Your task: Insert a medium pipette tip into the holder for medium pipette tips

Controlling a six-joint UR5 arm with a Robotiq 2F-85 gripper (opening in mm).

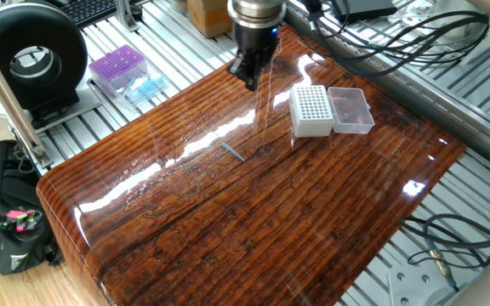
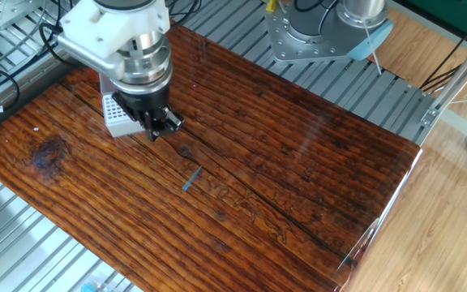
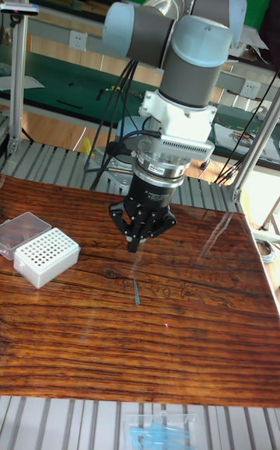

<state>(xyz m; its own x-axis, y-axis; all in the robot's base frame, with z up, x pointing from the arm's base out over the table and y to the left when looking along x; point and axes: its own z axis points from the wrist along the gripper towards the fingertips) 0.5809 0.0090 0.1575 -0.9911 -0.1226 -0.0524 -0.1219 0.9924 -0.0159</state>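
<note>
Gripper point(image 3: 134, 245), fingers together and empty, is hovering above the medium pipette tip point(image 3: 136, 292) mid-frame; next: open, descend.

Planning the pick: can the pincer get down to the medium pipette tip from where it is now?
Probably yes. The medium pipette tip lies alone on bare wooden table, with nothing touching it. The pincer hangs above it, slightly off to one side, holding nothing. The white holder sits well clear.
</note>
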